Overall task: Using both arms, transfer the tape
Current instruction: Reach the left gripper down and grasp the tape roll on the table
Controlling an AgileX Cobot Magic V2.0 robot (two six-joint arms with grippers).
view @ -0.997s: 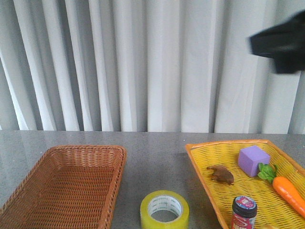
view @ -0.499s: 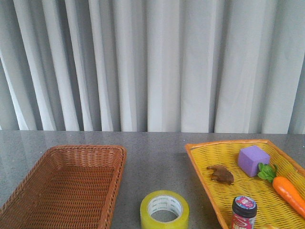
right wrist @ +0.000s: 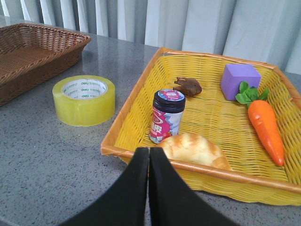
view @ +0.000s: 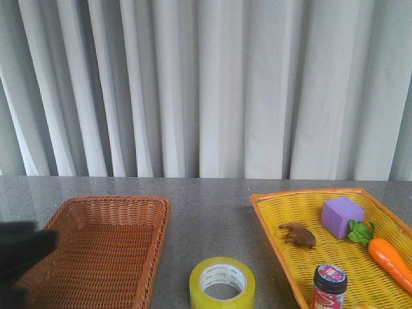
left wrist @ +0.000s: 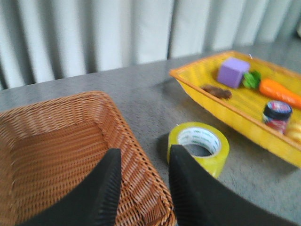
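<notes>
Pale curtains hung behind a grey stone table (view: 212, 212). From the front, the tape (view: 222, 282) lay flat on the bare top at six o'clock, between the brown basket (view: 96, 248) at eight and the yellow tray (view: 302, 212) at four; a dark blur of the left arm (view: 19, 254) showed at nine.

From the left wrist, the left gripper (left wrist: 141, 188) stood parted and empty over the basket's rim, the tape just beyond one finger.

From the right wrist, the right gripper (right wrist: 149, 188) was pressed closed on nothing at the tray's near edge, the tape well off at ten o'clock.

I judged nothing done yet: pickup, handover and placing all remained.
</notes>
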